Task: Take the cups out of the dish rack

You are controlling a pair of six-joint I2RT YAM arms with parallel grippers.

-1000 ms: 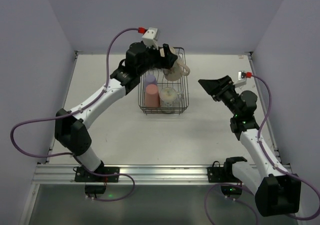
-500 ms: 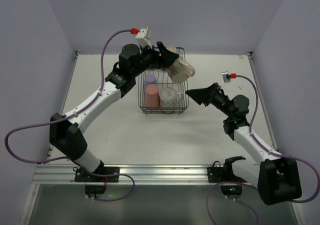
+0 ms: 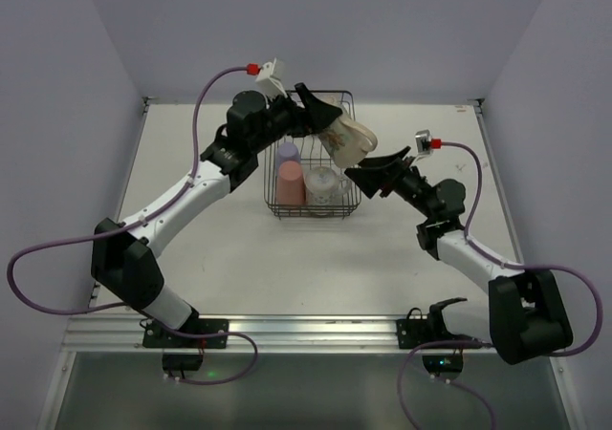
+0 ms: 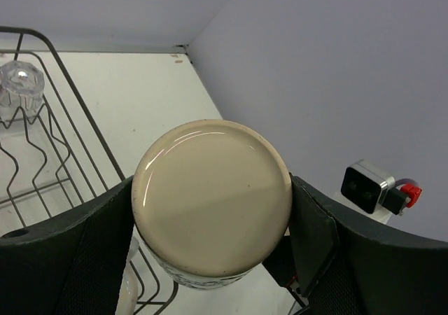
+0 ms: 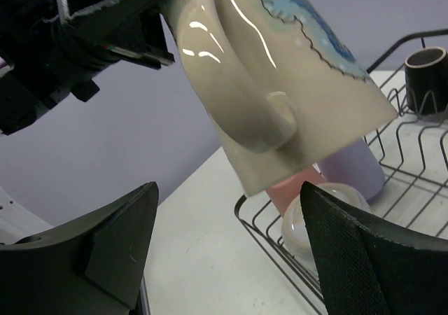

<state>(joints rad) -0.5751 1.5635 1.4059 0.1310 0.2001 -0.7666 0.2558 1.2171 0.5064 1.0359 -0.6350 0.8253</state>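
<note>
My left hand (image 3: 320, 122) is clenched on the cream printed mug (image 3: 349, 139), one finger on each side of the body. The left wrist view looks straight at the mug's flat base, with a finger pressed against it at 9 o'clock and another at 3 o'clock. The mug is lifted clear of the dish rack (image 3: 316, 215) and tilted, with its rim lower than its base. In the overhead view it hangs over the rack's 2 o'clock corner. My right hand (image 3: 366, 169) is released, with its fingers spread wide and the mug's lower end between them. It sits just beside the mug, at the mug's 5 o'clock in the overhead view. In the right wrist view the mug's handle and rim hang between and above my two fingers (image 5: 91, 248), apart from both. The rack stands on the surface (image 3: 210, 248) toward 12 o'clock from my bases. Inside it, a pink tumbler (image 3: 291, 183) stands at the 7 o'clock corner, with a lavender tumbler (image 3: 287, 162) touching it on its 12 o'clock side. A pale cup (image 3: 325, 183) sits just beside them at 5 o'clock. A black mug (image 5: 427, 73) stands at the far end of the rack. A clear glass (image 4: 21, 91) also rests on the wire base.
</note>
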